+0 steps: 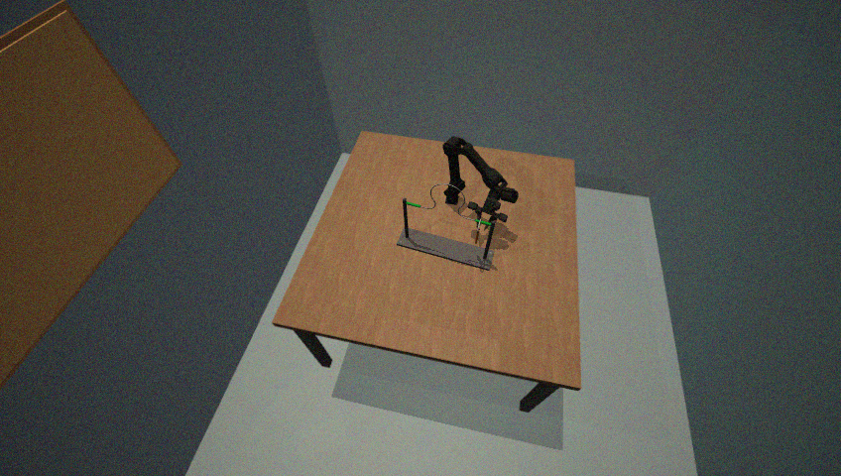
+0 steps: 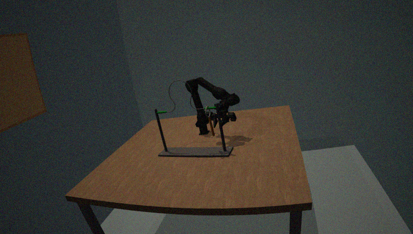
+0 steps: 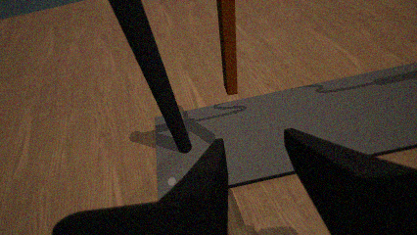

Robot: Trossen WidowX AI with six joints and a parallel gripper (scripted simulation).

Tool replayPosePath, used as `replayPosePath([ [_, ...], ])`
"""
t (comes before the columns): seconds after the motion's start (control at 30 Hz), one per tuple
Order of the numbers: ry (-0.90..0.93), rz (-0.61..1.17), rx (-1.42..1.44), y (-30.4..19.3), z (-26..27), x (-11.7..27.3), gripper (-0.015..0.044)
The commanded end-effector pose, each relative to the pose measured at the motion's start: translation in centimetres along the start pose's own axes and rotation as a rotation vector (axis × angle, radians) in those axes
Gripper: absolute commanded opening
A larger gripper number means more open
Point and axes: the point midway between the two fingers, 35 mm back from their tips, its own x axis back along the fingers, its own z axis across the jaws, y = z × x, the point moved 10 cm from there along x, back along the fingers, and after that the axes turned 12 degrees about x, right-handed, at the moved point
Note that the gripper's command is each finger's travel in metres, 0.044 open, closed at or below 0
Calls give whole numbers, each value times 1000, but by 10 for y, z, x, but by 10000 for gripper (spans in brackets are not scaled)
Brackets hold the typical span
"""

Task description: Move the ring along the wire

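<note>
The thin ring [image 2: 206, 110] hangs around the right green part [image 1: 483, 222] [image 2: 212, 107] of the wire, beside the right post [image 1: 489, 243] [image 2: 222, 136] [image 3: 151, 73]. Its orange handle [image 1: 477, 237] [image 2: 212, 126] [image 3: 228, 49] points down, slightly tilted, above the base. My gripper [image 2: 219, 124] [image 3: 254, 141] is open. In the wrist view the handle is beyond the fingertips, with none of it between them. In the exterior view the fingers are right of the handle, behind the right post. Exact clearance between fingers and post cannot be told.
The left green part [image 1: 414, 204] [image 2: 161, 112] adjoins the left post [image 1: 406, 221] [image 2: 160, 130]. The thin grey wire [image 2: 169, 92] curves up high between the green parts. The posts stand on a grey base [image 1: 442, 245] [image 2: 194, 151] [image 3: 274, 147] on the wooden table [image 1: 413, 300] [image 2: 174, 179].
</note>
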Motion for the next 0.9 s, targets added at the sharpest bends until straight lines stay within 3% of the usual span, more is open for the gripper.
replayPosePath([
  [0.0, -3, -4, -4, 1, 0, 1, 160],
  [0.33, -3, -4, -4, 1, 0, 1, 160],
  [0.53, 1, 1, -1, 0, -1, 44, 318],
  [0.67, 1, -3, -2, 1, -2, 50, 423],
  [0.87, 1, -3, -2, 1, -2, 50, 440],
])
